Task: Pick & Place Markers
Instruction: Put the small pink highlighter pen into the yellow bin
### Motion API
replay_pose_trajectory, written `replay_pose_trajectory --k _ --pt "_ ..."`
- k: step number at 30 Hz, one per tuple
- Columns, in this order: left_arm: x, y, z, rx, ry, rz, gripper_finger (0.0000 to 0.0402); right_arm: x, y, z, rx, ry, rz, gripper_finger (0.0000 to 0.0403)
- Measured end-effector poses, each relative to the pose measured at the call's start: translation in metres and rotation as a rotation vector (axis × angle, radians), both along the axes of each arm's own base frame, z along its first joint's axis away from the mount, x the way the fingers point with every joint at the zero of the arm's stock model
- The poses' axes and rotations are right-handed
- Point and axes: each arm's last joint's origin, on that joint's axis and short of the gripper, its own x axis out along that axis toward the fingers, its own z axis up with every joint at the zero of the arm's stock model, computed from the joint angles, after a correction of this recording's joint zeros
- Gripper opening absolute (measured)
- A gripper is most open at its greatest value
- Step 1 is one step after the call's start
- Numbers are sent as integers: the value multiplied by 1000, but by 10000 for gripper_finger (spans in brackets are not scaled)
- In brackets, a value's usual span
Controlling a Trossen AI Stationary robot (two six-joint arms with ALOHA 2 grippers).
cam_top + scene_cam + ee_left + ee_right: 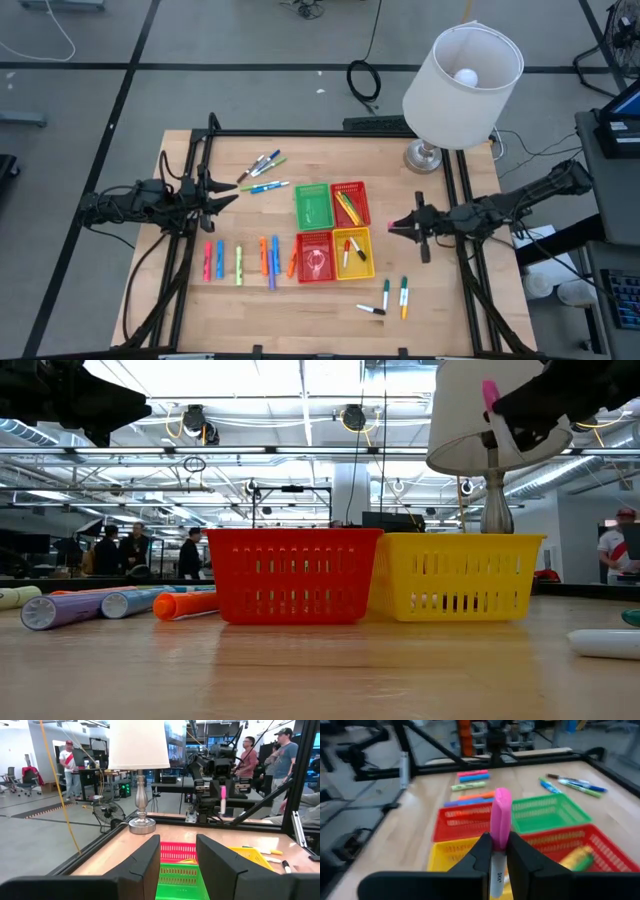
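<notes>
My right gripper point(398, 228) hovers just right of the four baskets, shut on a pink-capped marker point(500, 820). The marker also shows in the left wrist view point(223, 800) and in the low view point(490, 393). My left gripper point(228, 195) is open and empty above the table, left of the green basket point(312, 205). Loose markers lie flat on the table: a few at the far left point(261, 166), a row at the near left point(242, 260), and a few at the near right point(388, 297). More markers lie in the far red basket point(350, 204) and the yellow basket point(353, 252). My right gripper pinches the marker between its two fingers point(479, 851), on the barrel just below the pink cap point(498, 851). The fingers lie level, coming from the table's right side, across the marker. The marker stands upright, cap up, lifted clear above the baskets.
A table lamp with a white shade point(462, 70) stands at the far right corner of the table. The near red basket point(315, 256) sits beside the yellow one. A black frame point(330, 132) runs along the table's edges. People stand in the room beyond the table.
</notes>
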Motion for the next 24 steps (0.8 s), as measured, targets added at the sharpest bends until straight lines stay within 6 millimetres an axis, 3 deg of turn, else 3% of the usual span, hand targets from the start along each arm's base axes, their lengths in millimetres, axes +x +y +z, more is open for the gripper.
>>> replay_pose_trajectory --k 8,15,24 --pt "0 0 0 0 0 0 134 26 12 4 -43 71 58 24" --pt "0 0 0 0 0 0 134 69 30 3 -73 186 113 24" --pt "0 0 0 0 0 0 134 120 45 -14 -88 320 159 26"
